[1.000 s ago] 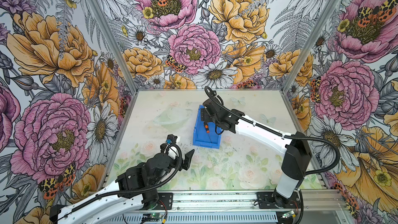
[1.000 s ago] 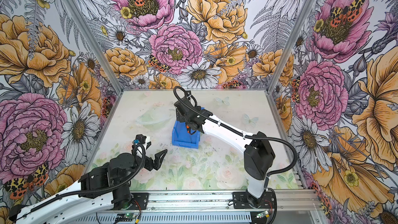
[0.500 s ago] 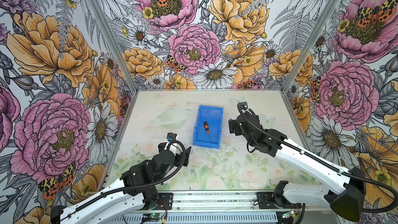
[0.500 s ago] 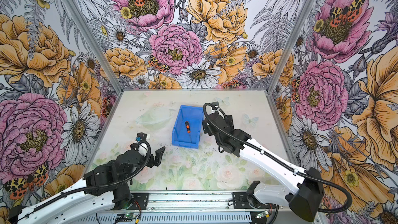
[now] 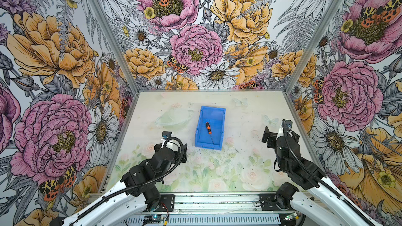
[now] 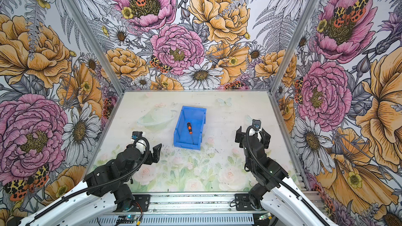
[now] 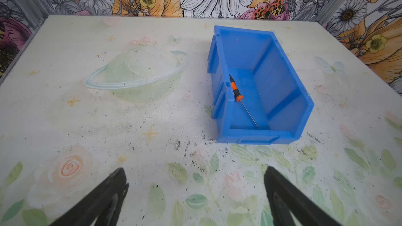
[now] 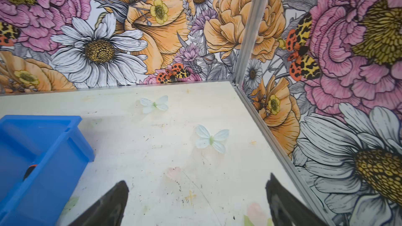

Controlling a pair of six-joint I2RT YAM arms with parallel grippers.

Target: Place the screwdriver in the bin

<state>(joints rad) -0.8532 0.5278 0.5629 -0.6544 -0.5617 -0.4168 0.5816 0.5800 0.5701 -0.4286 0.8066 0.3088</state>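
Left gripper is hanging wide open at seven o'clock of the bin, and the right gripper is gaping empty at four o'clock — both well apart from it. The screwdriver is lying inside on the bin's floor, handle toward eleven o'clock, tip toward five.

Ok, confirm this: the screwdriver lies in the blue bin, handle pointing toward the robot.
Not quite. The screwdriver lies in the bin, but its handle points the other way, toward the back wall; both top views show it.
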